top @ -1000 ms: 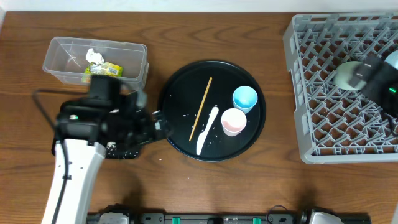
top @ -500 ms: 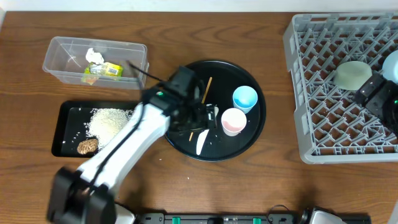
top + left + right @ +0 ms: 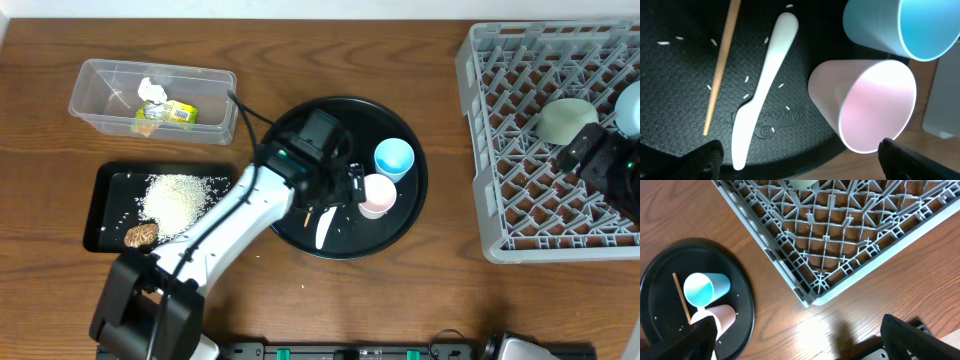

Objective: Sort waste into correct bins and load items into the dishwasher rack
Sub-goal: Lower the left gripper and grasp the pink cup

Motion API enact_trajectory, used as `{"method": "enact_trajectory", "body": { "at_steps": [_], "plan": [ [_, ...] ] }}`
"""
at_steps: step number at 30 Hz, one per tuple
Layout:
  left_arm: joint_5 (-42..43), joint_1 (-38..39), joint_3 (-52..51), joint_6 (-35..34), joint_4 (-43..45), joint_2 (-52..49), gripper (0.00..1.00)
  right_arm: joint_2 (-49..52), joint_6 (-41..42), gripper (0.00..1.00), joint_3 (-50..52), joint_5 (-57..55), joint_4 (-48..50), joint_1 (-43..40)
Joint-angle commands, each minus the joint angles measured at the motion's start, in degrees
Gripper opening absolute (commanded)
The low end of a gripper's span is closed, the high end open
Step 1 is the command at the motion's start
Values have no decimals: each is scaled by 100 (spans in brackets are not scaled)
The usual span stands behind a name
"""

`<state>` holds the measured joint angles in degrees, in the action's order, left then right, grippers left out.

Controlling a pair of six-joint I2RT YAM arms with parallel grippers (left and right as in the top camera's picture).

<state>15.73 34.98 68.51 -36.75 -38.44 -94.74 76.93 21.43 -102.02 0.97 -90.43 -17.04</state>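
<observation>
Left gripper (image 3: 801,164): only the two dark fingertips show, at the lower corners of the wrist view. Jaws spread wide, nothing between them. Below the gap lie the blade end of the white plastic knife (image 3: 762,105) and the rim of the pink-white cup (image 3: 865,105). Overhead, the arm covers the gripper itself, so the jaws cannot be read there.

Right gripper (image 3: 807,341): again only the tips, at the bottom corners. Jaws wide apart and empty. Overhead it is a dark blur over the right side of the dishwasher rack (image 3: 500,150).

The round black tray (image 3: 400,232) holds the pink-white cup, with the blue cup (image 3: 394,158) just beyond it. The left wrist view cuts the blue cup at the top. Stray rice grains (image 3: 746,78) show best in this close view. The wooden chopstick (image 3: 720,70) lies left of the knife; overhead the arm hides nearly all of it.

In the rack, the mint-white bowl (image 3: 565,120) sits mouth down. The light-blue bowl (image 3: 631,106) is cut by the right edge.

Overhead only:
- Far left, the clear tub (image 3: 100,85) holds the crumpled tissue (image 3: 152,90) and the yellow-green wrapper (image 3: 175,112).
- Nearer, the black rectangular tray (image 3: 100,200) holds a rice pile (image 3: 180,195) and the brown lump (image 3: 142,234).
</observation>
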Motion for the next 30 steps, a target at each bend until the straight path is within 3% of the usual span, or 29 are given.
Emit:
{"method": "enact_trajectory", "body": {
  "at_steps": [1,11,17,26,30],
  "plan": [
    [-669,249,-4,-391,50,-118,100,2,-140,99,9,98,-63,-13],
    [-680,326,-4,-450,389,-605,94,2,-181,99,13,103,-214,-13],
    [-680,326,-4,-452,625,-669,84,2,-179,99,13,107,-232,-13],
    [-680,326,-4,-540,815,-872,49,2,-393,99,15,428,-396,-13],
    [-680,326,-4,-579,813,-927,25,2,-393,99,15,446,-439,-13]
  ]
}}
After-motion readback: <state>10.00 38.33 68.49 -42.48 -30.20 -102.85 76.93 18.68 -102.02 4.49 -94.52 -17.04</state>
